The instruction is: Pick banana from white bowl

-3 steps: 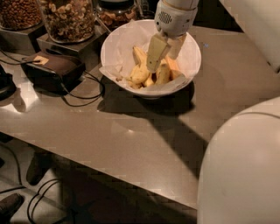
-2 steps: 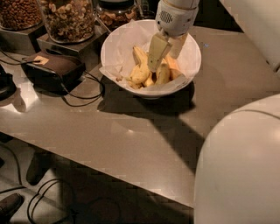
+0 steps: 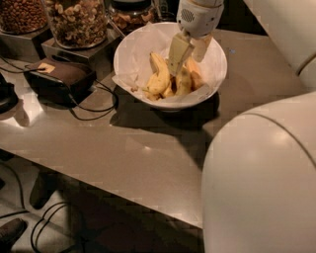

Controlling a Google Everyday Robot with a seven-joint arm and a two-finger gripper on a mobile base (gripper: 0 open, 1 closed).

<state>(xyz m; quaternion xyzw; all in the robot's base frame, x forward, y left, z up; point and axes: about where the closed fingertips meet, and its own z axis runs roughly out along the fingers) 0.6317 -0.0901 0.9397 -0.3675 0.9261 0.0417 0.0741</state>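
A grey-brown countertop (image 3: 148, 148) fills the middle of the scene, and a darker floor with loose cables (image 3: 42, 230) is seen beyond its near left edge. At the far left, three glass jars are set in a row: one of brown nuts (image 3: 22, 15), one of mixed nuts (image 3: 76, 20) and a third (image 3: 131, 14) partly hidden behind the bowl. The first two are raised on metal stands (image 3: 74, 49). Just in front of them a dark brown box (image 3: 61, 76) with a tan label is placed, and black cords (image 3: 94, 106) are trailed from it across the counter.

The white bowl (image 3: 173, 104) is set at the far centre of the counter and is lined with crumpled white paper (image 3: 136, 47). The banana (image 3: 160, 76), yellow and curved, is laid in the left half of the bowl, leaning against the paper. An orange-tinted banana (image 3: 195, 74) is laid to its right, and another yellow piece (image 3: 181, 83) is wedged between the two.

The gripper (image 3: 186, 65) is lowered into the bowl from the far side, just right of the banana, under its white wrist housing (image 3: 197, 17). It is open, not clamped on the fruit. The near right is taken up by the robot's rounded white body (image 3: 261, 183).
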